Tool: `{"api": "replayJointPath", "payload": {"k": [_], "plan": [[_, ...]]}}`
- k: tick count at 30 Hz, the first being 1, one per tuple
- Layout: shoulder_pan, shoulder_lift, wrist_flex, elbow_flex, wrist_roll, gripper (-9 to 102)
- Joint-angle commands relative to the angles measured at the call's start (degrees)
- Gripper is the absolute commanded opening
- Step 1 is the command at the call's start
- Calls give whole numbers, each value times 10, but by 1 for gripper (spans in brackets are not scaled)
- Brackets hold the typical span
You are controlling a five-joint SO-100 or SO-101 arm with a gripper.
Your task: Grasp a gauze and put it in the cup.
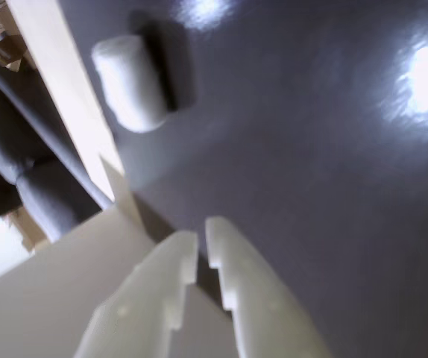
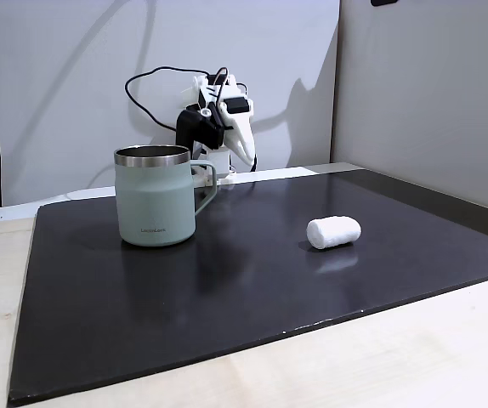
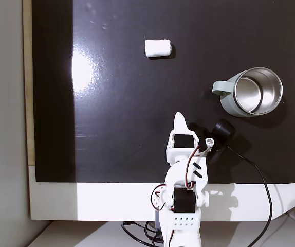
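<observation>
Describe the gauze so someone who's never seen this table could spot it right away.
Find the black mat covering the table. On it stands a sage-green mug; in a fixed view, the gauze lies to the mug's right, apart from it. It is the small white fabric roll lying on its side.

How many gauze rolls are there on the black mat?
1. The gauze lies on its side on the black mat, apart from the cup and ahead of the gripper. The cup's visible interior looks empty.
</observation>
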Motion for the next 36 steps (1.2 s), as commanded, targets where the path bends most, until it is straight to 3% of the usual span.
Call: {"api": "replayJointPath", "payload": {"k": [1, 14, 28, 36], "plan": [[-10, -17, 17, -84, -4, 0], [-49, -452, 102, -477, 83, 0], [-80, -869, 333, -895, 144, 28], [-76, -1064, 398, -1103, 153, 33]]}}
